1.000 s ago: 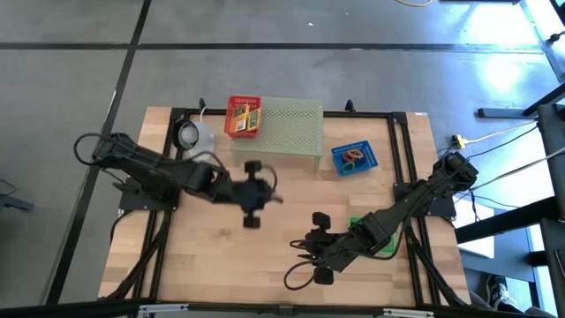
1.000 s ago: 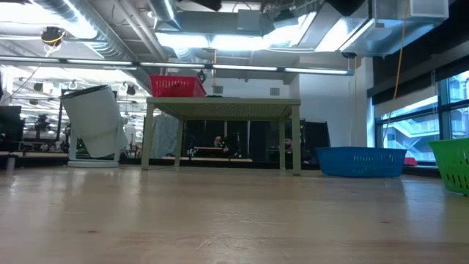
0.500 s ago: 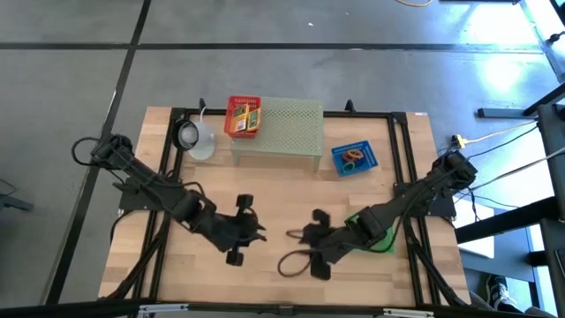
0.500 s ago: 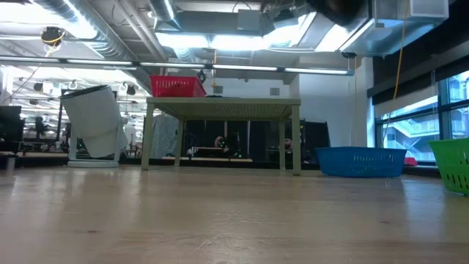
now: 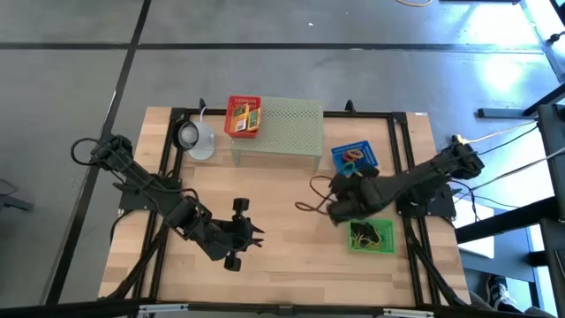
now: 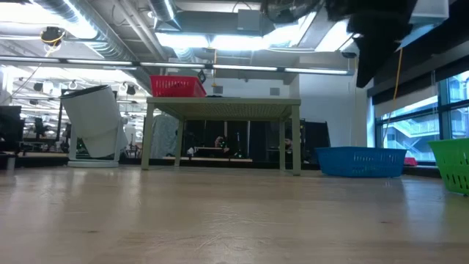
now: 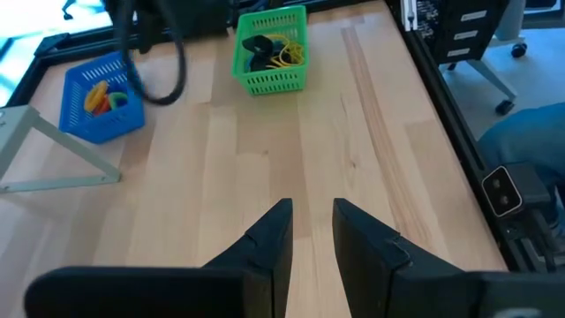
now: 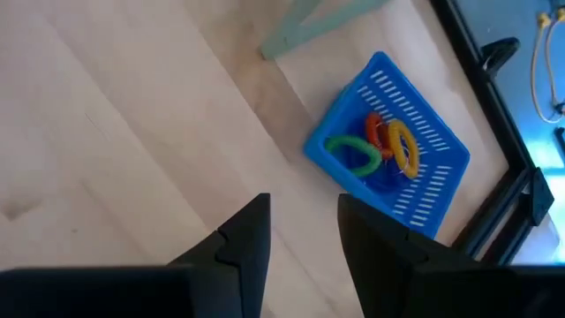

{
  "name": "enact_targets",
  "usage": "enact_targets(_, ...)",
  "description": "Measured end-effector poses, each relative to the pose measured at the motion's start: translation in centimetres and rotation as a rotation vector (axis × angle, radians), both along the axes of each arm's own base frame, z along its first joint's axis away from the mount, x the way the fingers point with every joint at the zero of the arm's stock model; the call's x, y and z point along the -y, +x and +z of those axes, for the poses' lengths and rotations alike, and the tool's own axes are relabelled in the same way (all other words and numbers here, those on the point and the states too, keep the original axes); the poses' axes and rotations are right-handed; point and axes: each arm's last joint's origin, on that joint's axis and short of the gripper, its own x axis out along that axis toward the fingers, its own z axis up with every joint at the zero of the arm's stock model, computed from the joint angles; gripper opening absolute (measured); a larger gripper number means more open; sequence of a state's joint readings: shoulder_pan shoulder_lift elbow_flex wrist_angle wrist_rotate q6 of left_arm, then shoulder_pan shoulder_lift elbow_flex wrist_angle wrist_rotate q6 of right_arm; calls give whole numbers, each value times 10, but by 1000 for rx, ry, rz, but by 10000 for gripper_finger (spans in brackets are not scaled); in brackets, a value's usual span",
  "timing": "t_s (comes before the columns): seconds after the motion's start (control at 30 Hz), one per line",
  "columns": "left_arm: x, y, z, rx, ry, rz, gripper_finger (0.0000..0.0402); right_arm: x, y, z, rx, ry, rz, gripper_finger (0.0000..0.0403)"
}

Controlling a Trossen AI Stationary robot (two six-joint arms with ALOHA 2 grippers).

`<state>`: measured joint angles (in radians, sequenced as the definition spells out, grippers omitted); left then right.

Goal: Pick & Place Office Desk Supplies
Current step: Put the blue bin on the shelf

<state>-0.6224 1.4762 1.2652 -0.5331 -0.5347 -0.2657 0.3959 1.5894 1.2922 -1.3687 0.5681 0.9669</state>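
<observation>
Apparently nearing the end of the sort, hovering with the right gripper (image 8: pixel 303 201) just short of the blue basket (image 8: pixel 424 190), fingers spread and pinching nothing, with green, red and yellow loops (image 8: pixel 371 150) lying inside it just ahead of the fingertips. Holding the left gripper (image 7: pixel 311 208) above bare tabletop (image 5: pixel 282 256), fingers parted narrowly and likewise empty, with the green basket (image 7: pixel 269 79) of black clips (image 7: pixel 256 49) and yellow bands (image 7: pixel 290 55) well ahead of it. Showing yellow printed packets (image 5: pixel 248 116) in the red basket (image 5: pixel 230 119) on the pale green stand (image 5: pixel 296 132), well beyond both grippers.

Risking, on any descent from here, a finger catching the blue basket's near rim rather than clearing it — shoving or tipping the light container and scattering the loops. Risking too a snag from the dark cable (image 7: pixel 183 62) drooping beside the right gripper, dragging a basket along on the next swing. Possibly pinching two overlapping loops at once.
</observation>
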Motion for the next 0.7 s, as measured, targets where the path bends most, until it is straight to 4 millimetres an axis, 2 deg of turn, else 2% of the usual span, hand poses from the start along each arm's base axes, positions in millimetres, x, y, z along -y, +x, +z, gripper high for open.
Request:
enact_targets(0.2,1,1,-2,-5,-3,12,75,41,6,-8,-142,85,-20,135)
enact_targets(0.37,4,0,-5,-18,-11,6,75,70,-17,-28,-165,169,-118,135)
enact_targets(0.5,4,-1,-6,-33,0,2,75,80,-38,-41,1,253,-111,135)
enact_targets(0.63,4,-1,-6,-32,8,-3,75,84,-50,-47,222,324,-74,135)
enact_targets(0.7,4,-1,-6,-30,19,-10,75,86,-55,-49,278,327,-72,135)
